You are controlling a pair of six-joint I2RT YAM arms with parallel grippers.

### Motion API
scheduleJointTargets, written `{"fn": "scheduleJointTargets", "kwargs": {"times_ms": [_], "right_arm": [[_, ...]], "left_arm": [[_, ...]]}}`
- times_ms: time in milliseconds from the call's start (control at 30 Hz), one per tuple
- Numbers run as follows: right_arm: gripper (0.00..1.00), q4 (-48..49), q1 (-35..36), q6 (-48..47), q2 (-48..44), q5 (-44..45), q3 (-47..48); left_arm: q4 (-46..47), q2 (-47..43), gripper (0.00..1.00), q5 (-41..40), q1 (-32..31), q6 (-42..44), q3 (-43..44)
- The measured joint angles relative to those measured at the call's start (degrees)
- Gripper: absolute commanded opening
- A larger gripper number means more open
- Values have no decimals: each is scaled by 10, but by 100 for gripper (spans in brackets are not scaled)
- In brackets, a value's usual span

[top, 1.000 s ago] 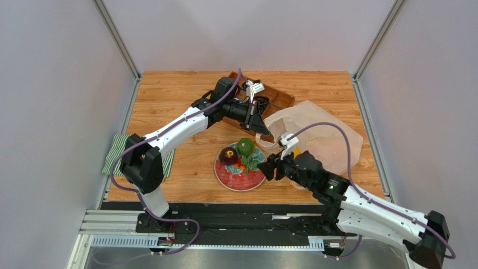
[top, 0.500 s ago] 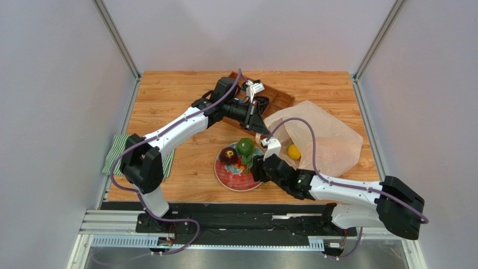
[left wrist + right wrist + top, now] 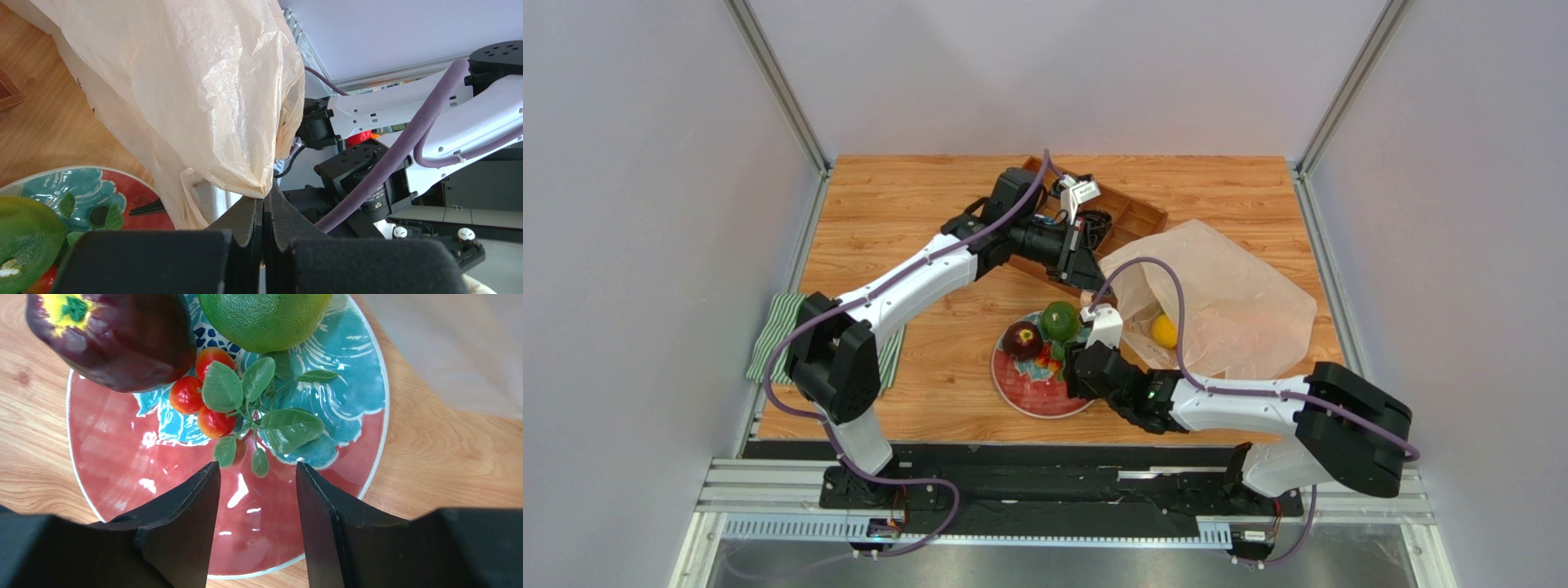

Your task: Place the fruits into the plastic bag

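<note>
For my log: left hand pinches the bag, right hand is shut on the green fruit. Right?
No: the right wrist view shows the right hand open over the plate, the green fruit lying on it. The left hand does pinch the bag.

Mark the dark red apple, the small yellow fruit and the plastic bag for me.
dark red apple (image 3: 116, 343): right wrist view, its glossy side.
small yellow fruit (image 3: 1163, 331): top external view, its centre.
plastic bag (image 3: 1247, 300): top external view, bare upper wall.

No readable text or labels anywhere
</note>
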Motion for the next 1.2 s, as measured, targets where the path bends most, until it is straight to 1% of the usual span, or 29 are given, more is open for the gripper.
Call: {"fn": "scheduleJointTargets", "kwargs": {"times_ms": [367,467,567,600,667,700,767,1067,1200], "right_arm": [[42,7,0,6,45,3,21],[38,9,0,7,58,6,28],[32,9,0,7,67,8,35],[25,9,0,7,69,9,37],[17,9,0,8,75,12,42],[9,9,0,8,78,13,44],[0,8,0,9,83,17,48],[0,-9,0,-3,80,24,53],[0,-6,7,-26,26,21,27]], "left_arm": [[0,-2,0,0,2,0,0],[0,-2,0,-1,2,1,0],[-1,-2,0,-2,4,1,0],[-1,-2,0,-3,5,1,0],[-1,-2,0,-5,5,1,0],[-1,-2,0,-7,6,2,0],[-1,-2,0,-9,6,2,0],[-1,-3,0,-10,7,2,0],[-1,-4,0,-9,7,2,0]]}}
